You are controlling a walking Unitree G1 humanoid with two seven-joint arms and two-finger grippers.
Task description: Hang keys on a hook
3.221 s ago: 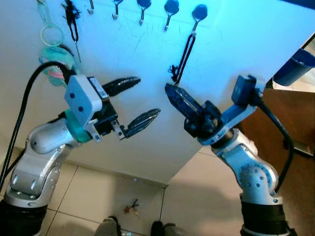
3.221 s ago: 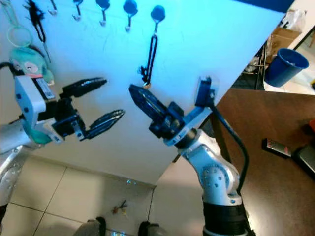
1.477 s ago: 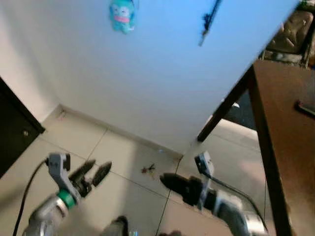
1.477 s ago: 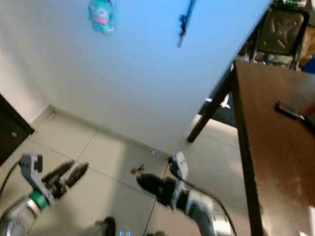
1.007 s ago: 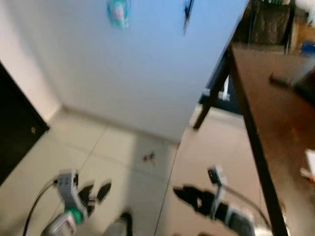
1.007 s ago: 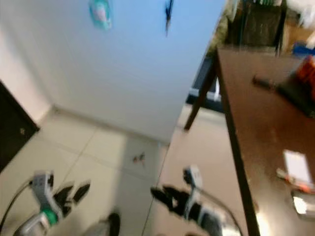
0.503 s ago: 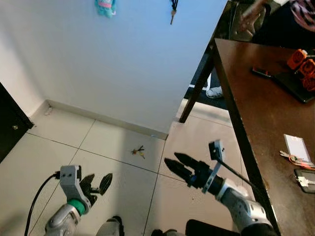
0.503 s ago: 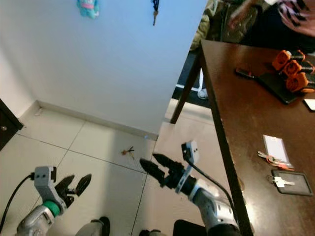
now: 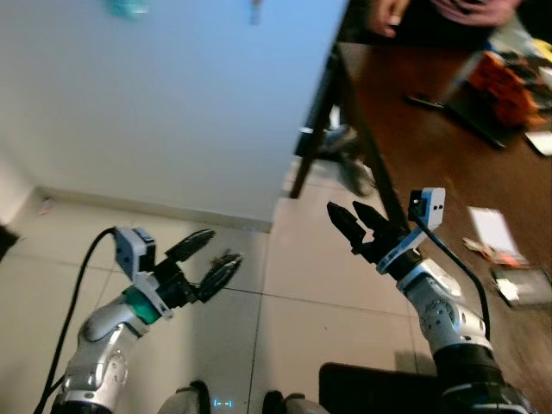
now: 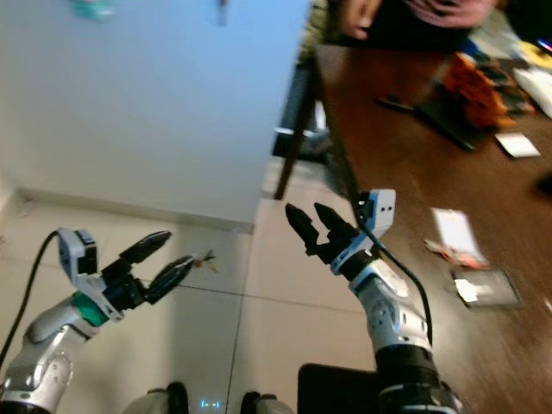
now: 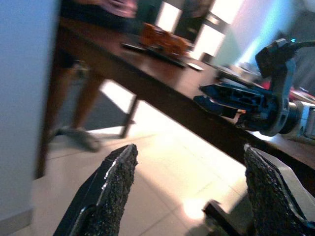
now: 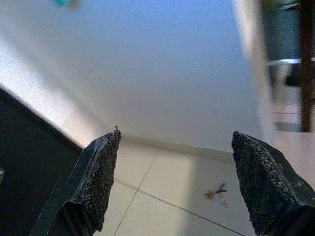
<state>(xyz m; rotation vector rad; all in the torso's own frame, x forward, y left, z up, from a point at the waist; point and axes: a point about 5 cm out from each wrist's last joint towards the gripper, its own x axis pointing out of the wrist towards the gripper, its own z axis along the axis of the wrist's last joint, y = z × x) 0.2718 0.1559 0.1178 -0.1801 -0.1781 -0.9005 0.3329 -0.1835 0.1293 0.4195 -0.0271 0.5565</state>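
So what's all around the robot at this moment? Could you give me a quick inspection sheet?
Surface: pale tiled floor; brown table on the robot's right.
Job's things: small dark item, possibly keys, lying on the floor near the wall; too blurred to be sure.
Clutter: orange objects, white cards and flat dark items on the table.
Grippers: left gripper open, empty; right gripper open, empty.
Cables: black cable along the left arm.
Surroundings: white wall; a person beyond the table.

Count: two grippers, left gripper (image 9: 210,259) and right gripper (image 9: 350,216); one brown table (image 10: 388,147); two white cards (image 10: 453,228); one person (image 9: 448,10).
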